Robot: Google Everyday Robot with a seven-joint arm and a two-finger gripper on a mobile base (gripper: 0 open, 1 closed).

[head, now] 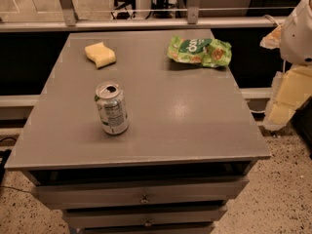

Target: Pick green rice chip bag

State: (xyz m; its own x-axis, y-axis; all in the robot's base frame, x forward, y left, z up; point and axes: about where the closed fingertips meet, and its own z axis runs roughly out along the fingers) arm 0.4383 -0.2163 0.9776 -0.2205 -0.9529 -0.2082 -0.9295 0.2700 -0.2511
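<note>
Lying on the table (185, 116), green rice chip bag (199, 51); tool (287, 99) beyond right edge, state unclear.

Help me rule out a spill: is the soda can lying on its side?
No, the soda can stands upright on the cabinet top, while the gripper hangs beyond its right edge.

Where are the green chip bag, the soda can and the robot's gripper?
green rice chip bag (197, 48): camera view, its label.
soda can (112, 112): camera view, its side wall.
gripper (285, 103): camera view, right of table, yellowish part.
</note>
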